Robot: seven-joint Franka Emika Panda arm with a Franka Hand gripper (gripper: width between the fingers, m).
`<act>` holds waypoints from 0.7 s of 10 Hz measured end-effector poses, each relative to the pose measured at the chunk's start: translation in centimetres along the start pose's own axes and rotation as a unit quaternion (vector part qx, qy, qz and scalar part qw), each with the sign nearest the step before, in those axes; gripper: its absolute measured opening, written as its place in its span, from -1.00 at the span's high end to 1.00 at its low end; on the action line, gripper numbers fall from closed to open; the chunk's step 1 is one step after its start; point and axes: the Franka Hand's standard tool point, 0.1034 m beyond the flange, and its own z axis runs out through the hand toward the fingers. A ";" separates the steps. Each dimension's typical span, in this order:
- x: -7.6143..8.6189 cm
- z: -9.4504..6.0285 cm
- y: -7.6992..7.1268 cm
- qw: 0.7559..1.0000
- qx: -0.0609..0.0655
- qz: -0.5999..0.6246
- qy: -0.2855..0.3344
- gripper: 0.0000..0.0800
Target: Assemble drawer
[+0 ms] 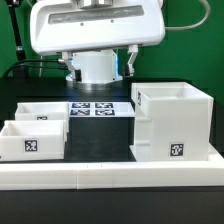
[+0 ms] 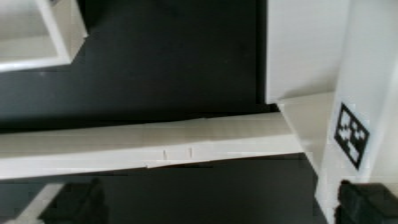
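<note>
The white box shell (image 1: 172, 122) stands upright at the exterior view's right, with a tag on its front. It also shows in the wrist view (image 2: 331, 50), with a tag on its side. Two small white trays (image 1: 30, 140) (image 1: 45, 110) sit one behind the other at the exterior view's left, and a corner of one shows in the wrist view (image 2: 36, 35). My gripper (image 1: 97, 76) hangs at the front centre, above the table, between trays and shell. In the wrist view my gripper (image 2: 214, 205) is open and empty, its dark fingertips (image 2: 365, 200) wide apart over the black table.
A long low white border rail (image 1: 110, 172) runs along the front edge and crosses the wrist view (image 2: 143, 145). The marker board (image 1: 95, 108) lies flat between the trays and the shell. A green wall stands behind.
</note>
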 end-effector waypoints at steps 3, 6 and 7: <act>-1.0 0.9 1.3 0.993 -0.012 -0.112 -0.018 -0.62; -3.7 2.5 3.5 0.996 -0.006 -0.067 -0.064 -0.62; -4.8 3.2 4.3 0.995 0.002 -0.055 -0.087 -0.62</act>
